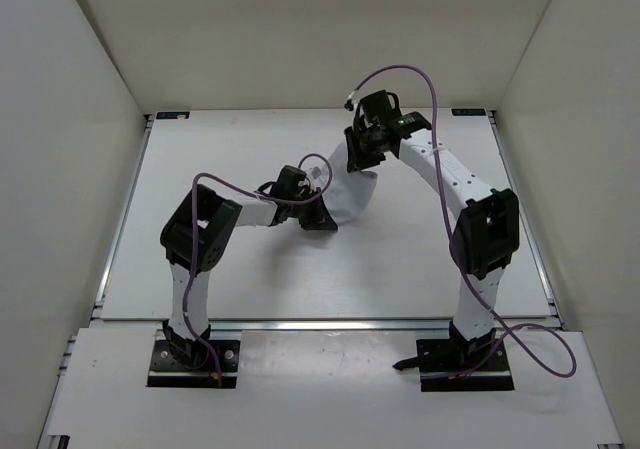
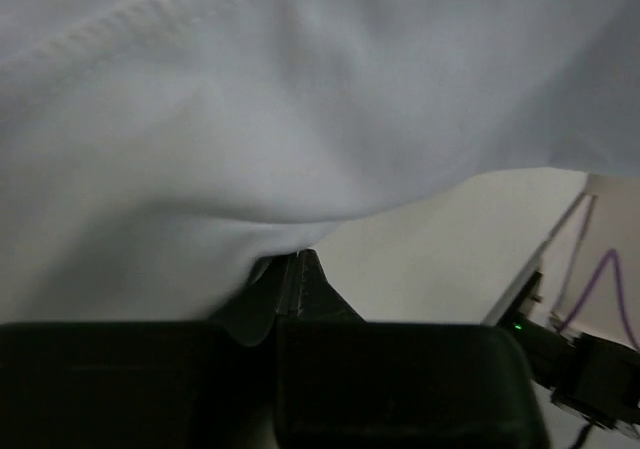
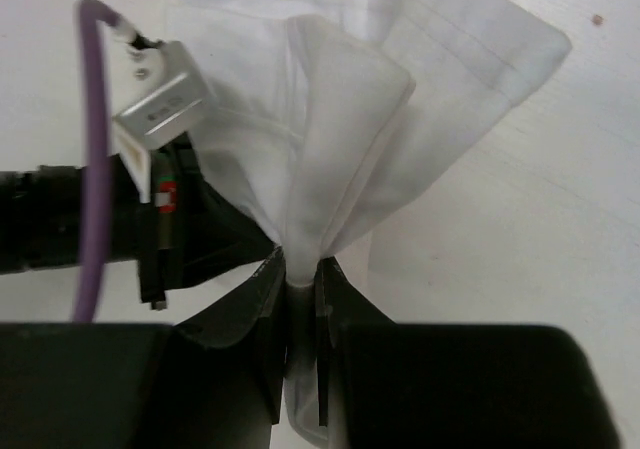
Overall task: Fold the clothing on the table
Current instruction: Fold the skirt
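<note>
The thin, soft, plain white clothing point(image 1: 352, 197) lies bunched near the middle of the large, flat, matte white table point(image 1: 240, 279), between the two arms. The right hand point(image 1: 362, 157) is seen at its far edge and the left hand point(image 1: 318, 217) at its near left edge.

In the right wrist view the right hand point(image 3: 300, 294) is clamped on a gathered pleat of the clothing point(image 3: 340, 119), which fans out from the jaws across the table point(image 3: 520, 219). In the left wrist view the left hand point(image 2: 293, 274) is drawn fully together. The clothing point(image 2: 300, 99) hangs over it, with a stitched hem across the top. The cloth's lower edge runs into the fingertips, so a thin pinch of fabric is judged to be held, though the nip itself is barely shown.

The step in hand is judged to be the taking-up of two points of the garment ahead of spreading or a first fold; no neat fold can be seen yet. For the next move, both grips would have to be kept firm while the hands are raised and drawn apart together, so that the cloth is tensioned evenly. The left pinch looks shallow, and slippage there should be guarded against.
</note>
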Controlling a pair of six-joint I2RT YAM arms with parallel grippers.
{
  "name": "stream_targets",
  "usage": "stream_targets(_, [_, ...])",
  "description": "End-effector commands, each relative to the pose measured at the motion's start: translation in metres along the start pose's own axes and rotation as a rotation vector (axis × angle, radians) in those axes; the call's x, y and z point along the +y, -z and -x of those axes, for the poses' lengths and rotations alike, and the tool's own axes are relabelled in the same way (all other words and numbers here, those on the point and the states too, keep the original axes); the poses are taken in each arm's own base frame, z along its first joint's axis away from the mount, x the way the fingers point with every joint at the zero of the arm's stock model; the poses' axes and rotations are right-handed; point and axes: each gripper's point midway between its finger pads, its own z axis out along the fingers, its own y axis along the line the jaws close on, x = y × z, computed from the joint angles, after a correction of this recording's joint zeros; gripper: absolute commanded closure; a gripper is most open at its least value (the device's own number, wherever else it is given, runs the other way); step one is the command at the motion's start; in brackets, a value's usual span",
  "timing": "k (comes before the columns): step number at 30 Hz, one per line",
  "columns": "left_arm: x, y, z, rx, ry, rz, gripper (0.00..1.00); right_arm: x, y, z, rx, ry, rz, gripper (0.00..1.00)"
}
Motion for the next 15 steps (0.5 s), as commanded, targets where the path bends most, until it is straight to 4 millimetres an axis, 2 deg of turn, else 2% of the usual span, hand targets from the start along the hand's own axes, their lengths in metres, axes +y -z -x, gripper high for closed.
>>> stream_targets(1, [0.008,-0.006,-0.013,0.066,0.117,-0.050,1.00,0.029,0.003,0.024,-0.057,0.021,0.084,1.00])
stream_targets(2, [0.008,-0.006,-0.016,0.083,0.127,-0.051,1.00,0.032,-0.004,0.021,-0.036,0.024,0.085,1.00])
stream_targets(3, [0.009,-0.005,-0.011,0.073,0.138,-0.057,1.00,0.041,-0.010,0.022,-0.022,0.033,0.104,1.00])
stream_targets(4, [0.007,-0.005,-0.013,0.077,0.137,-0.059,1.00,0.044,-0.009,0.027,-0.030,0.046,0.108,1.00])
stream_targets(5, [0.004,-0.004,-0.016,0.089,0.137,-0.069,1.00,0.049,-0.014,0.021,-0.004,0.056,0.107,1.00])
stream_targets(6, [0.003,0.001,-0.013,0.077,0.152,-0.086,1.00,0.051,-0.016,0.026,-0.014,0.068,0.104,1.00])
stream_targets(8, [-0.011,0.014,-0.015,0.097,0.183,-0.163,1.00,0.054,-0.022,0.023,0.001,0.082,0.095,1.00])
stream_targets(11, [-0.039,0.058,0.004,0.014,0.166,-0.281,1.00,0.046,-0.025,0.022,0.010,0.071,0.086,1.00])
stream_targets(12, [-0.038,0.067,0.001,0.011,0.176,-0.283,1.00,0.042,-0.026,0.023,0.011,0.064,0.076,1.00])
stream_targets(14, [-0.045,0.095,0.008,-0.034,0.158,-0.297,1.00,0.035,-0.026,0.025,0.008,0.071,0.062,1.00])
stream_targets(15, [-0.039,0.104,0.017,-0.067,0.164,-0.293,1.00,0.029,-0.028,0.024,0.014,0.070,0.054,1.00])
